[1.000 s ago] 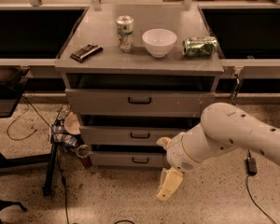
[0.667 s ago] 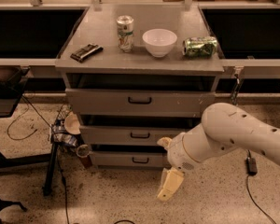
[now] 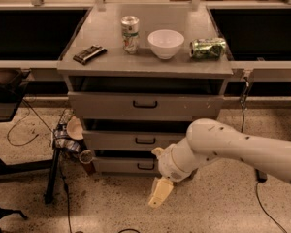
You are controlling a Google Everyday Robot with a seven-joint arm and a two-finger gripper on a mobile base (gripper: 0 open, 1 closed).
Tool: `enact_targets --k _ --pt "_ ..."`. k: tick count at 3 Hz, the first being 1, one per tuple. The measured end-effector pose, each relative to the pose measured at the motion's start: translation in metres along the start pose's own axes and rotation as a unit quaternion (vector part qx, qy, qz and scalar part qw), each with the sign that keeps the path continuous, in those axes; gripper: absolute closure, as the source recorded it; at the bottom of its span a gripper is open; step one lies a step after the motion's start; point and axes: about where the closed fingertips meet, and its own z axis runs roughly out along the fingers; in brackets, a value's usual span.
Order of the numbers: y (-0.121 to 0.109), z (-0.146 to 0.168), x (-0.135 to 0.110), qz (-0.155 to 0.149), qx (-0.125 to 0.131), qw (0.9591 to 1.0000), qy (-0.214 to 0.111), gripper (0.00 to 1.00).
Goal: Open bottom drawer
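The bottom drawer (image 3: 121, 165) is the lowest grey front of the cabinet, with a small black bar handle (image 3: 145, 166). Its front sits under the middle drawer (image 3: 116, 140), and I see no inside. My gripper (image 3: 160, 193) hangs from the white arm (image 3: 233, 147), pointing down at the floor. It is just below and slightly right of the bottom drawer's handle, apart from it and holding nothing. The arm's wrist hides the right part of the bottom drawer front.
On the cabinet top stand a white bowl (image 3: 166, 42), an upright can (image 3: 130, 33), a lying green can (image 3: 208, 48) and a dark flat object (image 3: 89, 54). A black stand with clutter (image 3: 63, 140) and cables (image 3: 19, 130) lie left of the cabinet.
The arm and gripper have shifted a little to the left, closer under the bottom drawer's handle. The drawers have not moved.
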Motion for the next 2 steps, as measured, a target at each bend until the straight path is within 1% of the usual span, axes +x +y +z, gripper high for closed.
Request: enact_targets --k 1,2 --pt "-0.020 0.045 0.020 0.037 0.014 0.9992 0.001 0.00" --pt "-0.033 0.089 0.045 0.087 0.030 0.9958 -0.002 0.00"
